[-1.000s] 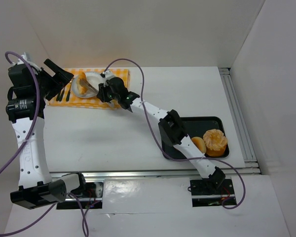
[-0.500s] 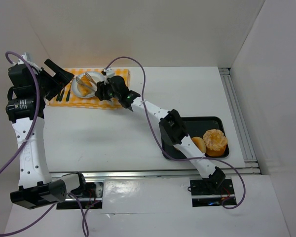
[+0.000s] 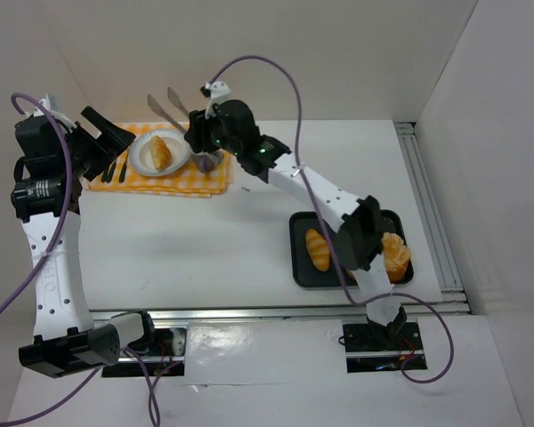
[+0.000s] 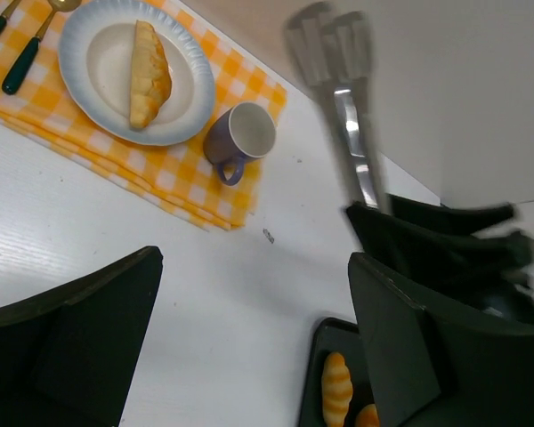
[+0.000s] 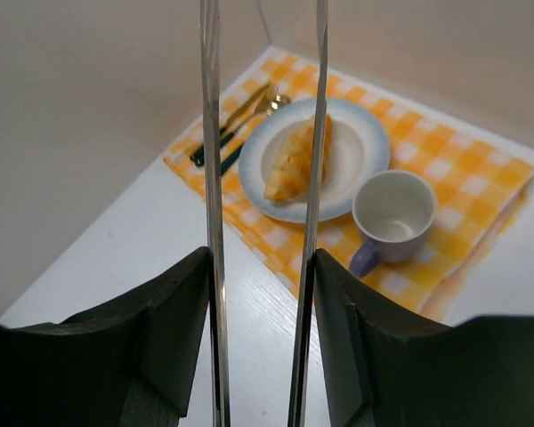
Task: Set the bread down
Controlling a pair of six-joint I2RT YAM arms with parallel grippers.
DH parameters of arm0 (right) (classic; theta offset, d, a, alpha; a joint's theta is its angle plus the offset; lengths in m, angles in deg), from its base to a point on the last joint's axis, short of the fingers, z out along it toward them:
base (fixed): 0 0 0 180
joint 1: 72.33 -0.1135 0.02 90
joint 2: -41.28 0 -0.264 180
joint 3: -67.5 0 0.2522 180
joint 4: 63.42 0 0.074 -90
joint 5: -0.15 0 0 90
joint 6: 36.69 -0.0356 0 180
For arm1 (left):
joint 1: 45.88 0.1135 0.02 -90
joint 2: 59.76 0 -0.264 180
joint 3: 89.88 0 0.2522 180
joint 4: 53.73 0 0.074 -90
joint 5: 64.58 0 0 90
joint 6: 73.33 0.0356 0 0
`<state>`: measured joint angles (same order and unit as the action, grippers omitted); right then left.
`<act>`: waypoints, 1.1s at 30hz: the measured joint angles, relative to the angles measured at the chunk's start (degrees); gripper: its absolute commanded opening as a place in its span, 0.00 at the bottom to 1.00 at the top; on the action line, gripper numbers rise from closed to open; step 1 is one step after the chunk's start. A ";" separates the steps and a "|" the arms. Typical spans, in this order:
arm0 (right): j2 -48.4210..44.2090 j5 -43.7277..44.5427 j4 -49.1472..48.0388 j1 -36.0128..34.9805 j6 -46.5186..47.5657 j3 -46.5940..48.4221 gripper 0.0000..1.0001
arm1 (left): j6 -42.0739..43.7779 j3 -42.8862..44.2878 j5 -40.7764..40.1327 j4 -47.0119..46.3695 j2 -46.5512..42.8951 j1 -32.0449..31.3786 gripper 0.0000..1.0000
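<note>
My right claw (image 5: pixel 262 289) is closed on a pair of metal tongs (image 5: pixel 212 178), one finger pressed against the outside of each arm. The tong arms stand parted and carry nothing. In the overhead view their tips show above the far edge of the worktop (image 3: pixel 249 231), beyond the plate (image 3: pixel 141 163).

The bread (image 3: pixel 160 152) lies on that white, blue-rimmed plate, apart from the tongs. From my right wrist I see it partly behind the right tong arm, a golden roll lying slantwise across the plate's middle. The plate sits on a yellow checked cloth (image 3: pixel 173 182) at the far left of the worktop. A purple mug (image 5: pixel 392 218) stands upright and empty on the same cloth, just beside the plate. Dark-handled cutlery (image 3: pixel 116 168) lies on the cloth on the plate's other side.

My left claw (image 4: pixel 254 289) is wide open and has hold of nothing — it hangs by the left end of the cloth, looking down across the plate and mug.

Well apart, near my right arm's base, a black tray (image 3: pixel 299 271) holds a second roll (image 3: pixel 318 249) at its left side and a round orange pastry (image 3: pixel 395 253) at its right — my own forearm crosses between them in the overhead view.
</note>
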<state>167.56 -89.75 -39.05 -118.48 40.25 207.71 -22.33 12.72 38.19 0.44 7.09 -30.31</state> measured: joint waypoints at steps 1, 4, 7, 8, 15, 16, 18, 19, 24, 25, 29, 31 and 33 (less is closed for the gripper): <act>-3.80 1.14 0.48 0.04 0.11 -2.49 0.55 | 0.00 -0.24 0.15 -0.11 -0.04 0.00 0.99; -16.33 4.22 0.63 0.46 0.07 -14.14 0.55 | 0.00 -1.18 0.66 -0.28 -0.04 0.00 0.99; -28.13 6.25 1.29 1.49 -0.61 -27.61 0.55 | 0.11 -1.86 1.27 -0.48 -0.09 0.00 0.99; -31.52 6.93 1.95 2.05 -1.05 -31.95 0.55 | 0.20 -1.90 1.38 -0.50 -0.13 0.00 0.99; -49.94 12.59 14.40 6.12 -7.72 -55.01 0.55 | 1.25 -2.86 2.93 -1.29 -0.70 0.00 0.99; -51.95 13.25 16.92 6.23 -9.01 -56.68 0.55 | 1.31 -3.10 3.30 -1.42 -0.74 0.00 0.99; -56.63 14.64 22.58 6.25 -12.02 -59.63 0.55 | 1.46 -3.45 3.89 -1.46 -0.74 0.00 0.99; -58.69 15.08 24.94 6.25 -13.40 -60.67 0.55 | 1.53 -3.63 4.09 -1.49 -0.74 0.00 0.99; -66.69 16.74 36.02 6.25 -20.83 -63.19 0.55 | 1.90 -3.78 4.48 -1.51 -0.74 0.00 0.99; -67.91 16.68 38.12 6.25 -22.58 -63.69 0.55 | 2.14 -3.78 4.50 -1.51 -0.74 0.00 0.99; -71.06 15.06 44.89 6.25 -29.31 -67.45 0.55 | 2.71 -3.78 4.87 -1.53 -0.74 0.00 0.99; -72.48 13.73 47.45 6.25 -32.37 -70.36 0.55 | 2.73 -3.78 5.07 -1.53 -0.74 0.00 0.99; -73.72 12.66 50.25 6.25 -35.01 -72.35 0.56 | 2.73 -3.78 5.14 -1.55 -0.74 0.00 0.99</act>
<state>93.83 -77.09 11.20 -112.23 5.23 135.36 -19.60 8.93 43.33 -1.12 6.35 -30.31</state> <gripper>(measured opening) 0.556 0.988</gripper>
